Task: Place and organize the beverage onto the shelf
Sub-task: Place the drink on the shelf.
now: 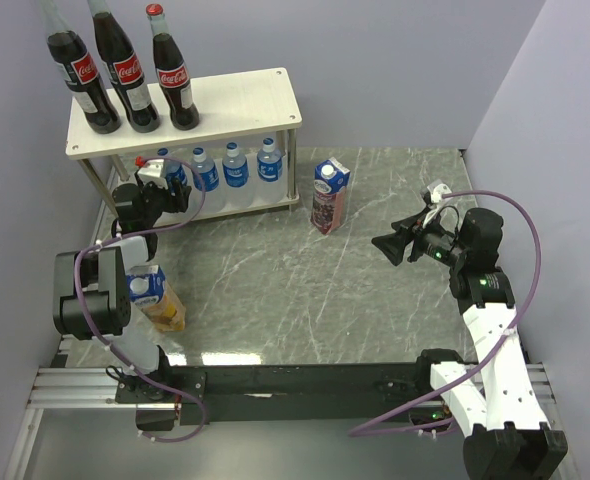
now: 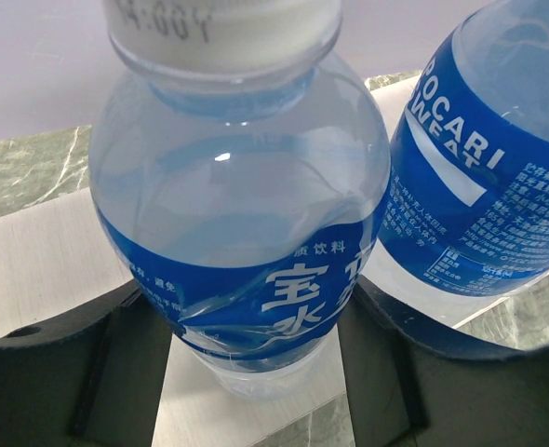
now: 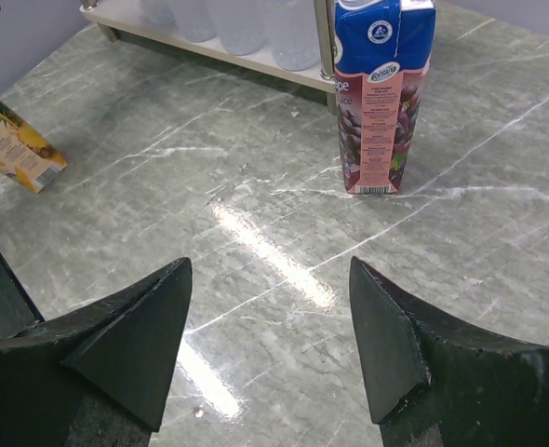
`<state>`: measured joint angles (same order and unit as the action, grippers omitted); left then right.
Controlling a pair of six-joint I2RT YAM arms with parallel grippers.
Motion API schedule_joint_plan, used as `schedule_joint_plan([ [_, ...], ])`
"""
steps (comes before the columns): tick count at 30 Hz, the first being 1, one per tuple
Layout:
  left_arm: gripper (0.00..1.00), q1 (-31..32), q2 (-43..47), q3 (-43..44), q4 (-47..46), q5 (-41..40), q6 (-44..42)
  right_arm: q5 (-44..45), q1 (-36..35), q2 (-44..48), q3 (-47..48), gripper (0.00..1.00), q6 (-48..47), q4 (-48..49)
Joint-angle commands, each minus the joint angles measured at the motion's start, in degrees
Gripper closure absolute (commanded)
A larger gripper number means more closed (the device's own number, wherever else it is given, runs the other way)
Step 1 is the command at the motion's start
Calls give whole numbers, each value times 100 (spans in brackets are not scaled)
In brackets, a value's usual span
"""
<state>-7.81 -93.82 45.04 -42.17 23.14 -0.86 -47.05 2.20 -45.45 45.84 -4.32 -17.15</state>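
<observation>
– Now, the left gripper [image 1: 165, 192] is at the left end of the shelf [image 1: 245, 95], lower board, with its fingers pinching a small water bottle [image 2: 242, 214] low on its body.

– Tight spot! The next water bottle [image 2: 479, 186] stands just beside it on the right.

– So: seat the base flat on the board, spread the fingers only a little, then back straight out toward the near side.

– And the right gripper [image 3: 267, 270]?

– Fingers spread, nothing between them, hovering and facing the purple juice carton [image 3: 381, 93], upright on the table right of the shelf.

– Cola bottles [image 1: 130, 75] line the top board; the yellow juice carton [image 1: 160, 300] waits near left.
</observation>
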Motion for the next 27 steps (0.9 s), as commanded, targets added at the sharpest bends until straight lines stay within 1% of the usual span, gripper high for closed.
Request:
schedule_joint_plan([
  [1,70,-10,153,313,-995,183,42,-77,44,-8,82,25,-34,194],
  [6,54,-18,232,251,-907,139,51,-77,44,-8,82,25,-43,194],
  [7,50,-10,241,251,-889,130,42,-77,44,-8,91,25,-34,194],
  [8,43,-10,259,243,-854,121,42,-77,44,-8,83,25,-43,194],
  [13,37,-10,321,242,-766,95,42,-68,44,-8,91,25,-43,194],
  [14,32,-10,347,251,-749,86,51,-68,53,1,83,25,-43,194],
  [19,29,-10,435,260,-617,59,42,-77,53,10,91,25,-52,185],
  [20,27,-18,444,260,-599,51,42,-77,44,1,91,25,-52,185],
  [22,25,-18,461,269,-547,42,34,-77,44,1,91,25,-52,185],
  [25,24,-18,470,243,-529,33,42,-77,44,1,91,25,-52,185],
  [27,20,-10,496,251,-511,33,42,-85,53,-8,91,25,-52,185],
])
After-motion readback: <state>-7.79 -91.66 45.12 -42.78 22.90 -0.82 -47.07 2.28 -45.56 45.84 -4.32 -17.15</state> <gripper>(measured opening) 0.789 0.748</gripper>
